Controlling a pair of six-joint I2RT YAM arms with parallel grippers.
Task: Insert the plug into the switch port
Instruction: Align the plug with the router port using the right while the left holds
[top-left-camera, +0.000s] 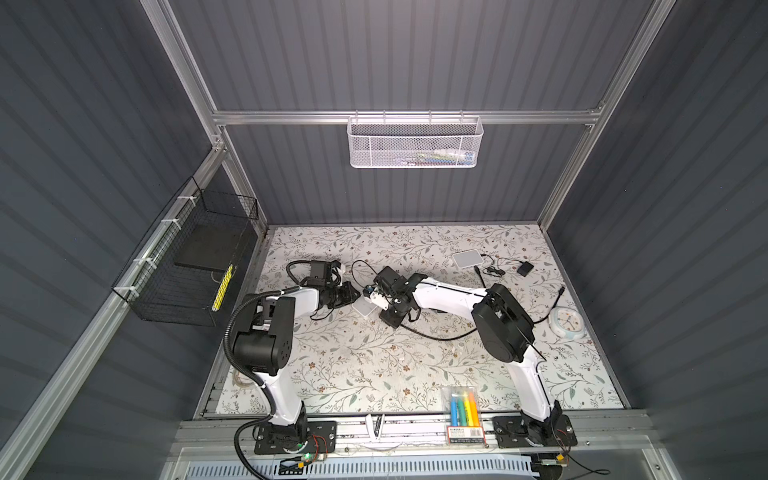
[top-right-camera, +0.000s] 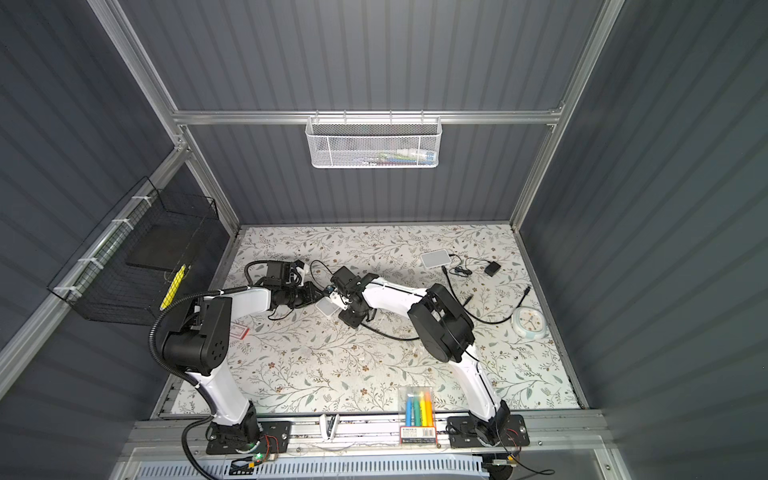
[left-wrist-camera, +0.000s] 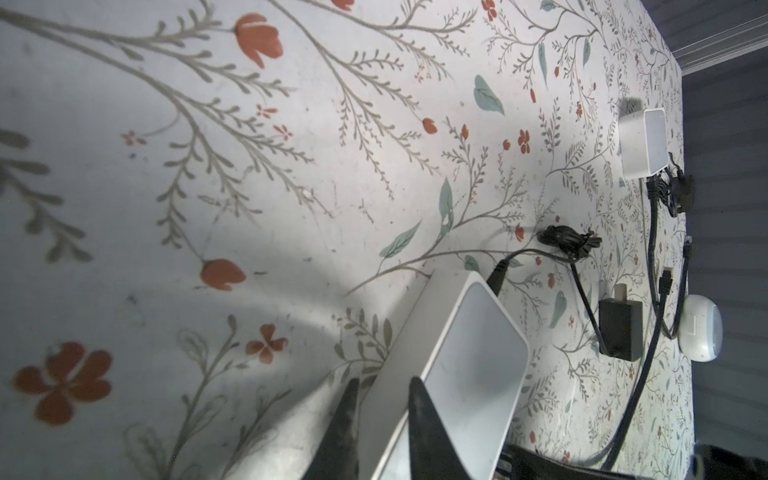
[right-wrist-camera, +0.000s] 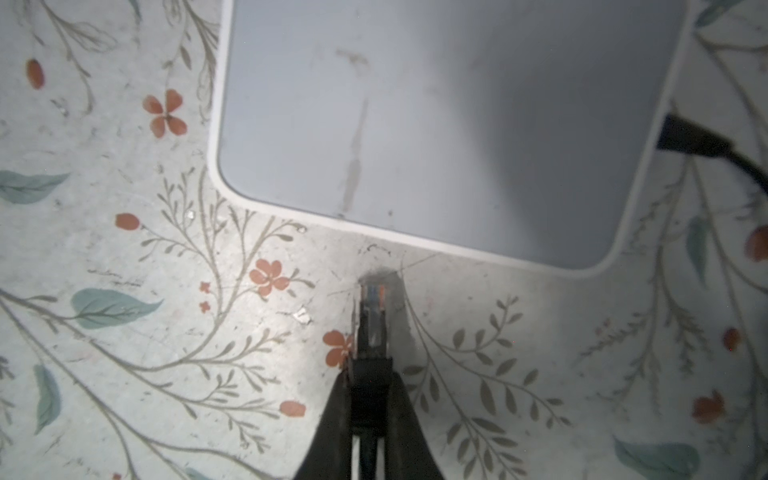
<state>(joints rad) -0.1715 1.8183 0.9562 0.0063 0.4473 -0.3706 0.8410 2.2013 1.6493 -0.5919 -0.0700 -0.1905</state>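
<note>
**Plug gripped, tip just short of the switch**

Your flowered counter (top-left-camera: 374, 374) carries everything. In both top views the two arms meet near its middle, over the white switch (top-left-camera: 362, 308).

The left pincer (left-wrist-camera: 384, 432) straddles the edge of the switch. One finger lies over the grey top face and the other sits outside the white side wall. A black connector (left-wrist-camera: 496, 272) already sits in the far side of the switch.

The right pincer (right-wrist-camera: 370, 386) is clamped tight on the black boot of the plug (right-wrist-camera: 372, 307). The plug's clear tip sticks out ahead of the fingertips and points toward the switch's near edge. The tip is close to that edge but not touching it, with a strip of bare counter between them. You cannot see the port itself from the right wrist view.
</note>
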